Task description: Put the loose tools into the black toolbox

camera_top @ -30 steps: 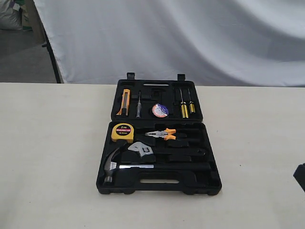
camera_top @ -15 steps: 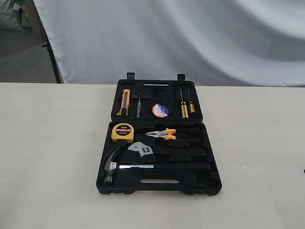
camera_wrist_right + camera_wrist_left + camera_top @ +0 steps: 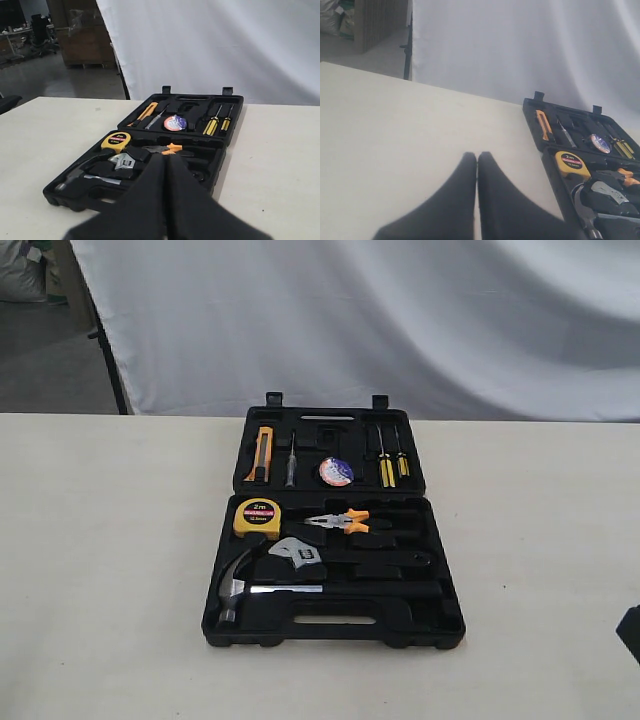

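In the handle-side half of the large black moulded plastic toolbox [image 3: 405, 632], the steel claw hammer with black rubber handle [image 3: 270, 589] and the silver adjustable wrench with black handle [image 3: 297, 553] lie flat in shaped recesses that keep them from sliding. The black tape roll with blue-white label [image 3: 336, 472] sits in a pocket of the far half. The left gripper [image 3: 477, 160] and right gripper [image 3: 165, 161], fingers pressed together on nothing, stand clear of the toolbox on either side, likely because no loose tool remains.

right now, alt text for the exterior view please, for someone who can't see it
An open black toolbox lies on a pale table, with the hammer, wrench, tape roll, tape measure and pliers all seated in its recesses. A white cloth hangs behind.
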Controlling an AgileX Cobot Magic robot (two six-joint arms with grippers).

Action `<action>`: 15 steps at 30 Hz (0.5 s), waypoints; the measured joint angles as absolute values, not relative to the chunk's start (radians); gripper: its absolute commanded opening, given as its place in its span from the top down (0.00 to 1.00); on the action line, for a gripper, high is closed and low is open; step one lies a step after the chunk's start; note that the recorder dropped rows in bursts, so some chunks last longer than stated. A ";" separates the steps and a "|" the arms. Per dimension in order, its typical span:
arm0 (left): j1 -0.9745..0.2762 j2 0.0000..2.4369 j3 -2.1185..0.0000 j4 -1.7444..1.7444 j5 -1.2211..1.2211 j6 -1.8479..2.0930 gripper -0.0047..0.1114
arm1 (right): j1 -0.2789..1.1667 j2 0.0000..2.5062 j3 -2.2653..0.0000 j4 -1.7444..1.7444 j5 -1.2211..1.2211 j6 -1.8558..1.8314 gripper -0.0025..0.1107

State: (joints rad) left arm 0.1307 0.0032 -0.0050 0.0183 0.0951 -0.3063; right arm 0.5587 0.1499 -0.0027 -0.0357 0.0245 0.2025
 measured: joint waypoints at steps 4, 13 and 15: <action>0.131 0.003 -0.005 0.018 0.095 -0.306 0.95 | 0.559 0.150 -0.003 -0.042 0.035 0.209 0.98; 0.131 0.003 -0.005 0.018 0.095 -0.306 0.95 | 0.543 0.114 -0.003 -0.042 0.041 0.211 0.98; 0.131 0.003 -0.005 0.018 0.095 -0.306 0.95 | 0.485 0.075 -0.003 -0.042 0.043 0.211 0.98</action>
